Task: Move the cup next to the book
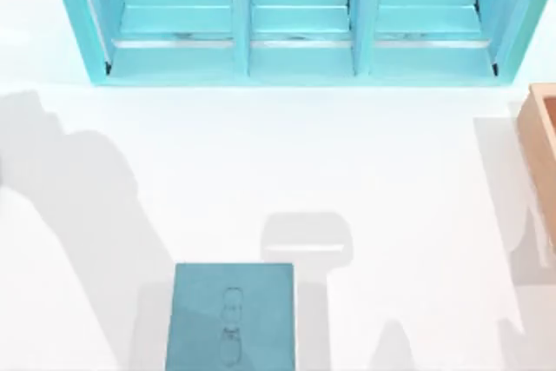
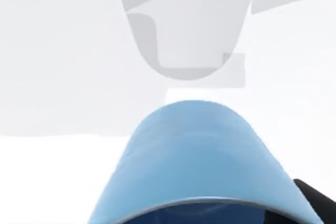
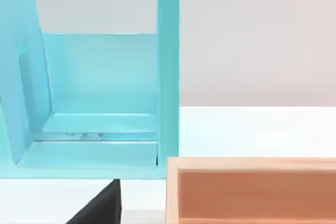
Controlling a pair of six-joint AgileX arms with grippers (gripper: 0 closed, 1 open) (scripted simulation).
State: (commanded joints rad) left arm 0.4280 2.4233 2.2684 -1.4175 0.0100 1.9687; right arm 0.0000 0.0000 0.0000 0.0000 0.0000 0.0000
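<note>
In the left wrist view one light-blue cup (image 2: 197, 161) sits right under the camera, very close, its rounded wall and pale rim toward the lens with a darker blue inside. A single black finger tip (image 2: 315, 198) pokes in at the corner, just beside the cup's rim. Whether the left gripper's fingers are spread or pinching the cup, I cannot tell: one sliver of black is all there is to go on. Beyond the cup lies white table (image 2: 52, 182), with a grey rounded shadow on it.

In the right wrist view a dark wedge (image 3: 102, 207), apparently part of the right gripper, juts in at the edge; I cannot tell how its fingers stand either. Close by it is one wooden box (image 3: 252, 190), open-topped, and just beside that the end bay of the shelf unit (image 3: 105, 87).

From above, I count one book (image 1: 230, 314), a flat teal-blue slab with small faint figures down the middle of its cover, lying at the near edge of the table, a little left of centre. One large light-blue shelf unit with three bays stands along the far edge. The wooden box peeks in at the right edge. Soft grey shadows fall across the white tabletop, one of them just beside the book's far right corner.
</note>
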